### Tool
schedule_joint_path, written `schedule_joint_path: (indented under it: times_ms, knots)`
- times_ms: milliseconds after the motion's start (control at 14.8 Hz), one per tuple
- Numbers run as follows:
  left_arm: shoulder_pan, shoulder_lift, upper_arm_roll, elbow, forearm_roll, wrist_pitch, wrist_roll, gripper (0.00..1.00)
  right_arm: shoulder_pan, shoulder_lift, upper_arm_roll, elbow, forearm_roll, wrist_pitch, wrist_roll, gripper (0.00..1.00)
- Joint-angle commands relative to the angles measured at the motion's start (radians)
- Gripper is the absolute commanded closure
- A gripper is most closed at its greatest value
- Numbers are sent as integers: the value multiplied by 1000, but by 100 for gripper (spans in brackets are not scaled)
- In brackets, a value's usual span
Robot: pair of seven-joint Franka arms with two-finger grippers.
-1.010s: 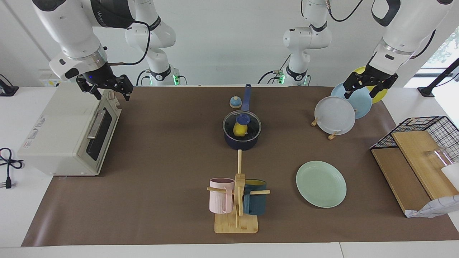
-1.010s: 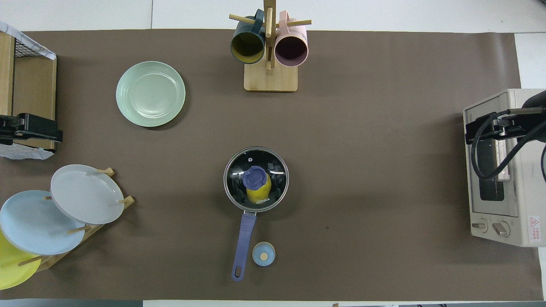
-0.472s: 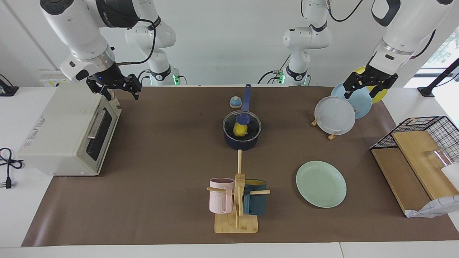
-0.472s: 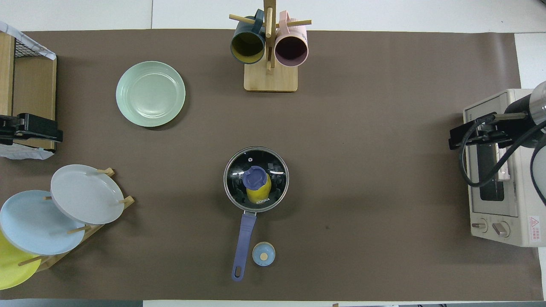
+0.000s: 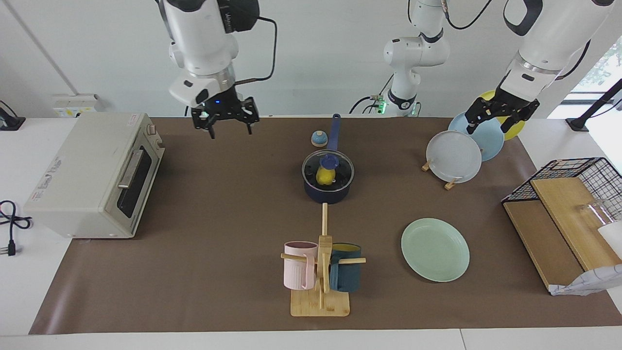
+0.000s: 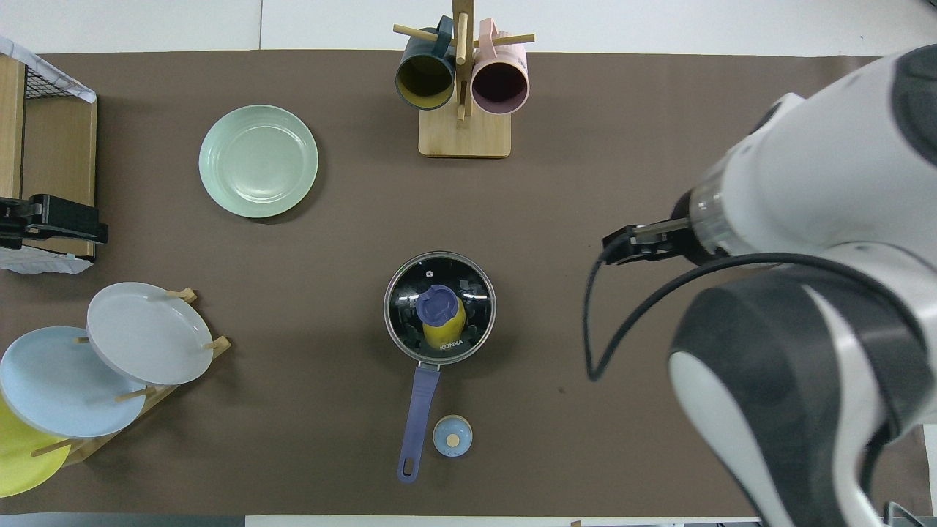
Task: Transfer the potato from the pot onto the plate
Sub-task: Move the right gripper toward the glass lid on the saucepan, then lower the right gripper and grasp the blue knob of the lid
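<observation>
A round glass lid [image 6: 439, 307] marked KONKA is covering the navy-blue saucepan [image 5: 326, 193]; both pincers, right gripper [image 5: 225, 127] and left gripper [image 5: 493, 121], are hanging released.

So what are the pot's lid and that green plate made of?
The lid looks like clear glass with a metal rim: the yellow potato shows through it, and it glints. Its knob seems to be blue plastic. The plate is glossy mint green with ringed ridges, probably plastic, possibly glazed ceramic.

Yellow potato [image 5: 324, 176], navy pot [image 5: 327, 190], mint-green plate [image 5: 435, 249], brown table mat [image 5: 218, 218].
</observation>
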State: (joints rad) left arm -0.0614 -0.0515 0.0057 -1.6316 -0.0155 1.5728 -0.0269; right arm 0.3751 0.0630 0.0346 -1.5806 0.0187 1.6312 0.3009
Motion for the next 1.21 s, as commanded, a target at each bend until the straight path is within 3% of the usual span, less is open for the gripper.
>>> schedule_joint_path:
  times_ms: [0, 202, 472, 741, 943, 1145]
  knots:
    - [9, -13, -9, -14, 19, -5, -2, 0, 108, 194, -5, 212, 1, -20, 162, 0]
    - [9, -13, -9, -14, 19, -5, -2, 0, 218, 241, -4, 222, 3, 91, 288, 0]
    - [8, -13, -9, -14, 19, -5, -2, 0, 318, 259, -4, 96, -25, 252, 359, 0]
    - [8, -13, -9, -14, 19, -5, -2, 0, 363, 319, -4, 70, -130, 312, 385, 0]
    - [9, -13, -9, -14, 19, -5, -2, 0, 364, 307, -4, -19, -148, 386, 383, 0]
    - [9, -13, -9, -14, 19, -5, -2, 0, 358, 301, -1, -29, -144, 388, 377, 0]
